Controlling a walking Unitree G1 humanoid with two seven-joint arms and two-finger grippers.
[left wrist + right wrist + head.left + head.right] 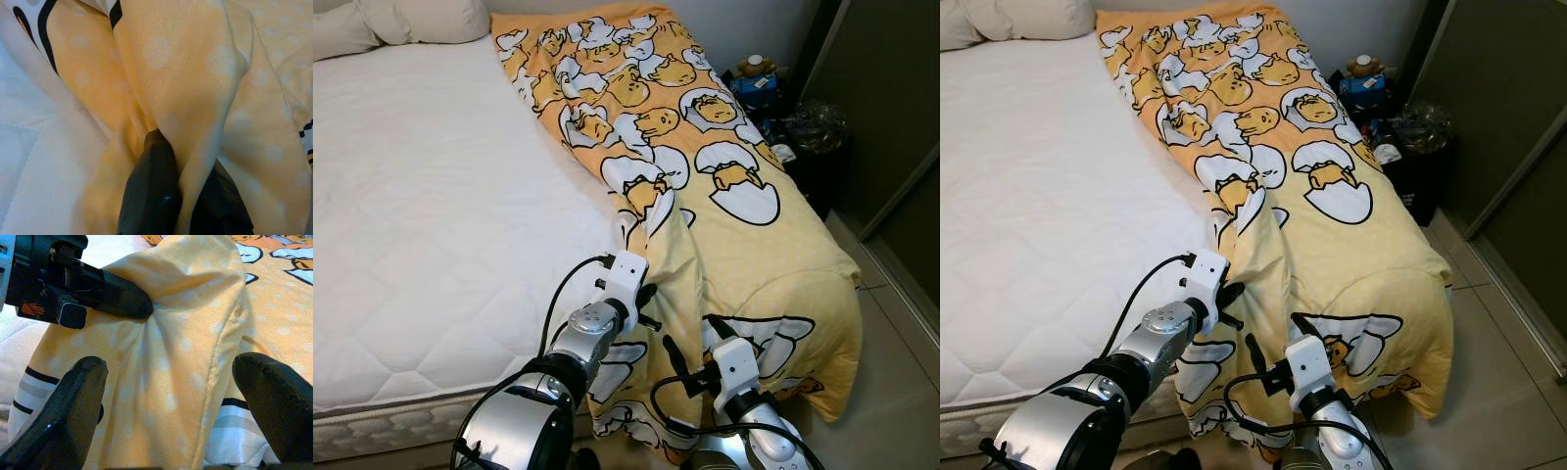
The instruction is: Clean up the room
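Left fingers (161,196) pinching yellow blanket (724,166) fold, right fingers (78,401) spread, blanket lengthwise along bed (421,215)

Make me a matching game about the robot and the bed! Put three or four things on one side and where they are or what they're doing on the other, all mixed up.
Things:
1. left gripper
2. right gripper
3. blanket
4. pillow

Places or states:
A. open, fingers on either side of a yellow fold
B. at the head of the white mattress
C. shut on a fold of cloth
D. yellow with egg cartoons, along the bed's right side

Pairs: 1-C, 2-A, 3-D, 4-B
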